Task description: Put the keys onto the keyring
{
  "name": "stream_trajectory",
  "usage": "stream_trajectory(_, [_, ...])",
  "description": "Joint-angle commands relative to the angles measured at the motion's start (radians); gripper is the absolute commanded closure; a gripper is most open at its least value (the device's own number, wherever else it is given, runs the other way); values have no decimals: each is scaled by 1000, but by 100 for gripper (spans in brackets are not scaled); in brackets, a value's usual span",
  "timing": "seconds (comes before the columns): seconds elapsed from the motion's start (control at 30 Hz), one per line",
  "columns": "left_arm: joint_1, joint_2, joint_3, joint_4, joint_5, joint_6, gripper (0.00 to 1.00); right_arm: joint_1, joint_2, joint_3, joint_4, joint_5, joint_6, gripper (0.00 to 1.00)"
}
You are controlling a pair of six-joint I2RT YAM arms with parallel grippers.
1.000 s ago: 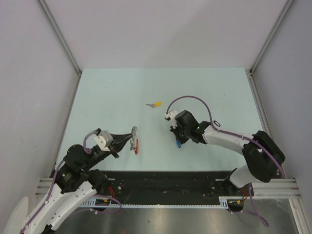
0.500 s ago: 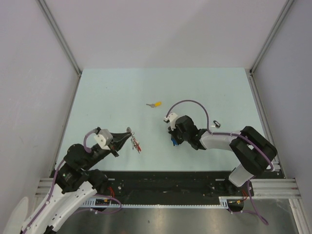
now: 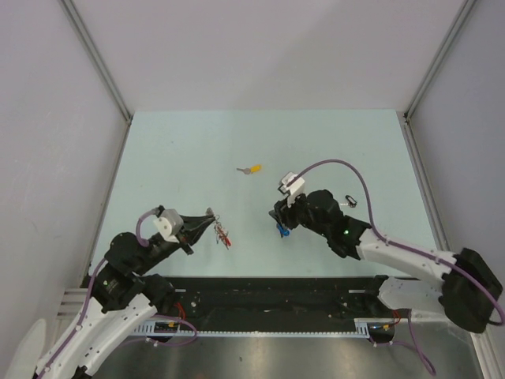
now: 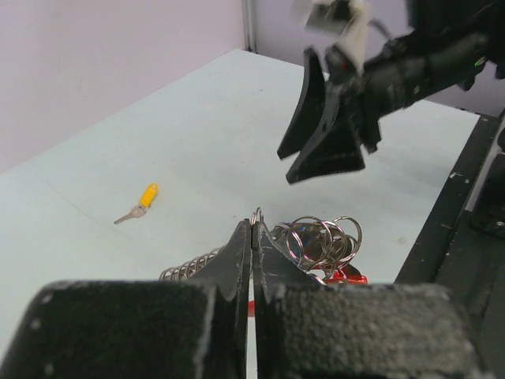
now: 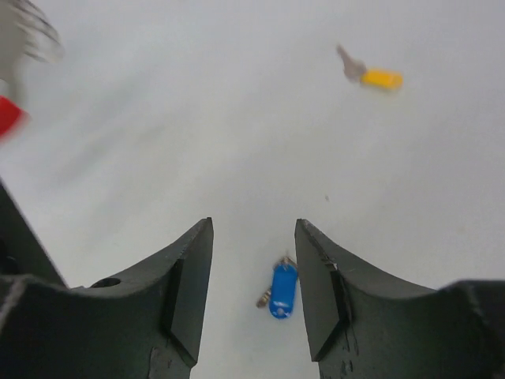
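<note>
Right end effector [image 3: 278,224] now above blue key [image 5: 281,289]

White arms [image 3: 402,254] with black joints [image 3: 472,294], looped purple cables [image 3: 331,163], black wedge-shaped tool fingers [image 5: 188,288]

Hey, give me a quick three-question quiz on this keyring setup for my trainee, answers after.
1. True or false: the right hand is clamped on the blue-capped silver metal key.
2. What does the left hand grip? A the blue-capped key; B the silver metal keyring with chain and red strap; C nothing.
3. Fill in: the silver key lying apart from both hands has a ____ cap.
Key: 1 false; 2 B; 3 yellow.
</note>
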Motion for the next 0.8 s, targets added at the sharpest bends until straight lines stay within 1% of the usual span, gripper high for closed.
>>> stream_trajectory(0.0, [9,19,-14,114,52,-71,100,74,-151,10,103,22,42,48])
stream_trajectory(0.03, [9,24,-23,123,61,-93,100,94,-166,11,127,45,43,47])
stream_trajectory(0.17, [9,47,-30,158,92,-116,100,193,-179,10,257,47,57,47])
stream_trajectory(0.3, [9,53,-42,206,99,-148,100,271,-151,11,409,81,57,47])
stream_trajectory(0.5, [9,58,-59,243,113,-179,100,382,-93,11,567,191,24,47])
stream_trajectory(0.7, [9,67,-77,315,153,-203,100,430,-28,10,670,305,-18,49])
stream_trajectory(0.77, [9,68,-82,329,161,-208,100,433,-18,11,684,303,-18,50])
